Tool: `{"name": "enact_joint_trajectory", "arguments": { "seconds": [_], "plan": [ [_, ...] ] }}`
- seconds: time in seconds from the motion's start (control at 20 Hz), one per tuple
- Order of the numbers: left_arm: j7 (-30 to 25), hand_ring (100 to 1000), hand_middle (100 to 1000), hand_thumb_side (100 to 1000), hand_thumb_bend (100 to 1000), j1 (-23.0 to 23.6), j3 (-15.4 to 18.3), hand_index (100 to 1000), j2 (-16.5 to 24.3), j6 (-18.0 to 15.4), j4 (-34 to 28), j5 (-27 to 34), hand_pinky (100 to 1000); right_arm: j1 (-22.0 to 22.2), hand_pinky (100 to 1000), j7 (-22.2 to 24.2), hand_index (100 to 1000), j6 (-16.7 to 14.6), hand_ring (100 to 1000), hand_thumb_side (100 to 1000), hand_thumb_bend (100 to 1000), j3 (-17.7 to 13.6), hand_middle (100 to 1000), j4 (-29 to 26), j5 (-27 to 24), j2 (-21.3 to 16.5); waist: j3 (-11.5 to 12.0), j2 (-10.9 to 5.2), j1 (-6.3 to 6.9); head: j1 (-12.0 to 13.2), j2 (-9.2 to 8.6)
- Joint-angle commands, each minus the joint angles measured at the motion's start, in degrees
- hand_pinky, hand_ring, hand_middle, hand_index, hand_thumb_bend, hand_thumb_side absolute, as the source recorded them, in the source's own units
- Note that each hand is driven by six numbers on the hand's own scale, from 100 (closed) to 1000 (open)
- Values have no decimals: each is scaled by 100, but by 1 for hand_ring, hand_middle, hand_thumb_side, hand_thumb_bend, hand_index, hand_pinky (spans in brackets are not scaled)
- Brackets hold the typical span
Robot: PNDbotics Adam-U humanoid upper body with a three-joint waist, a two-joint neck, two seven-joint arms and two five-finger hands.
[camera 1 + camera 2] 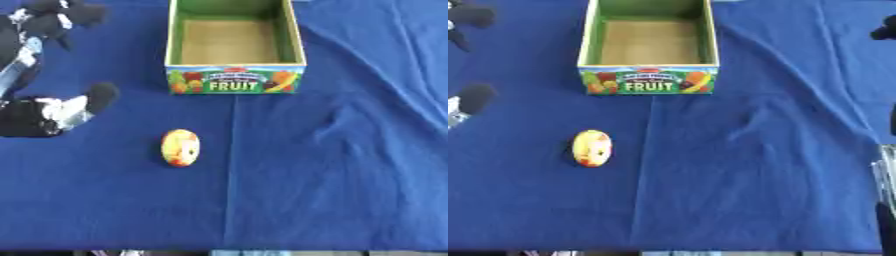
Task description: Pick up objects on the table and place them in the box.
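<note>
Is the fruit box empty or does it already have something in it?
Empty. The box is open-topped and only its bare brown floor shows inside. The yellow-and-red fruit lies on the blue cloth in front of it.

Twin head views, steeply down, tabletop [350, 190] shared

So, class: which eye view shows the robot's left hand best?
The left eye view: the left hand shows at the left edge, open, apart from the yellow-red fruit. The right eye view cuts it to dark fingertips at its left edge.
</note>
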Motion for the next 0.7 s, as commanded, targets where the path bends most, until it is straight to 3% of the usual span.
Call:
{"name": "enact_joint_trajectory", "arguments": {
  "seconds": [0.05,0.45,0.6,0.7],
  "plan": [
    [-690,780,781,1000,619,-191,-202,956,14,-41,-96,-393,587,-33,667,28,788,-2,541,992,100,-6,536,-111,-38,-64,-2,-109,1,61,-68],
    [-2431,822,815,1000,756,-412,-550,1000,-115,-430,-96,-748,682,-27,667,63,788,8,542,1000,100,14,535,-111,-59,-59,1,-116,-4,112,-100],
    [-2990,819,813,1000,736,-403,-628,1000,-134,-556,-96,-722,688,-26,667,71,788,12,542,1000,100,19,535,-111,-65,-57,3,-115,-2,116,-108],
    [-3299,826,817,1000,651,-379,-634,1000,-140,-514,-96,-621,690,-24,667,78,789,16,542,1000,100,23,535,-111,-70,-53,11,-115,2,116,-107]
  ]
}}
